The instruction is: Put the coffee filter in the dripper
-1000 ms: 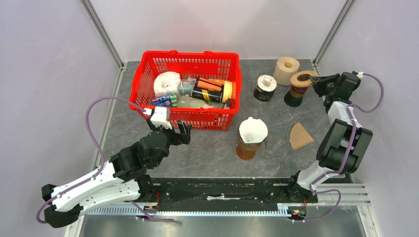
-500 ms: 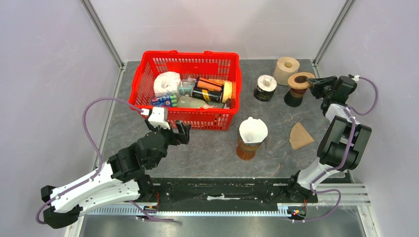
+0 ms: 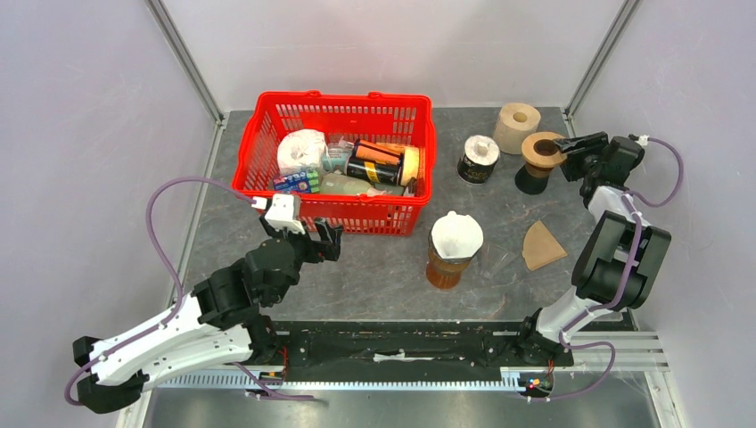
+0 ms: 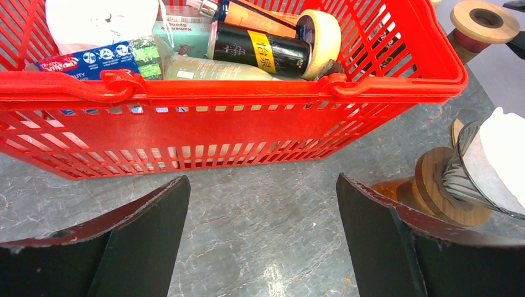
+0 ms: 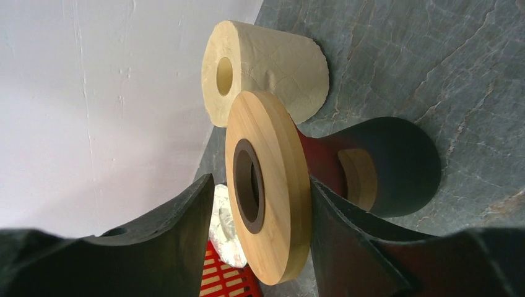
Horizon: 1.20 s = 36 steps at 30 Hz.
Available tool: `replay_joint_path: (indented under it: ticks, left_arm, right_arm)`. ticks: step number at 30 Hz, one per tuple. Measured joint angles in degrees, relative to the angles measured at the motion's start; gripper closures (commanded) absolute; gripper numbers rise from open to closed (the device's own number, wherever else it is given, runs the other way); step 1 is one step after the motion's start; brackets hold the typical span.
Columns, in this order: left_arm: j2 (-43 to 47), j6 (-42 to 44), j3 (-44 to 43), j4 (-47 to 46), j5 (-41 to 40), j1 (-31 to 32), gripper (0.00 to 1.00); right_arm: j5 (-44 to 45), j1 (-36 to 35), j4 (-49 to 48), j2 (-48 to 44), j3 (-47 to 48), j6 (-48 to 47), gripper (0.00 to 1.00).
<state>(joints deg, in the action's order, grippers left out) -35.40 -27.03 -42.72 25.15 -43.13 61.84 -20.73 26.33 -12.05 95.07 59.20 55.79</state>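
The left gripper hovers nearest, jaws spread wide and holding nothing, over the grey table just short of the red basket. To its right, a white coffee filter sits in the glass dripper atop an amber vessel. A brown filter lies flat on the table further right. Farthest, the right gripper straddles the wooden ring of a dark-based stand, jaws parted, one finger against the rim and a gap at the other. A paper roll stands beside it.
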Motion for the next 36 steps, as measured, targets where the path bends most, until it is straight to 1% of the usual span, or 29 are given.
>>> replay_joint_path:
  ticks: [10,17,22,25,29,36]
  left_arm:
    - [0.33,-0.13,0.00,0.09,0.20,0.00,0.06]
    - [1.27,-0.17,0.04,0.09,0.24,0.00,0.06]
    - [2.82,-0.20,0.72,0.09,0.39,0.00,0.05]
    - [3.41,-0.17,0.92,0.11,0.48,0.00,0.05]
    - [3.85,-0.20,0.92,0.09,0.83,0.00,0.04]
    - [3.93,-0.22,0.92,0.11,1.22,0.00,0.04]
  right_arm:
    - [0.13,0.02,6.34,-0.15,3.65,-3.28,0.29]
    - [2.23,0.04,12.55,-1.27,5.99,-5.66,0.28]
    - [3.45,0.07,14.67,-1.90,6.01,-6.34,0.26]
    - [4.39,0.07,16.20,-2.03,6.25,-6.82,0.21]
    - [6.54,0.07,18.99,-2.91,6.75,-7.89,0.03]
    - [10.16,0.68,24.11,-8.59,6.86,-9.35,0.03]
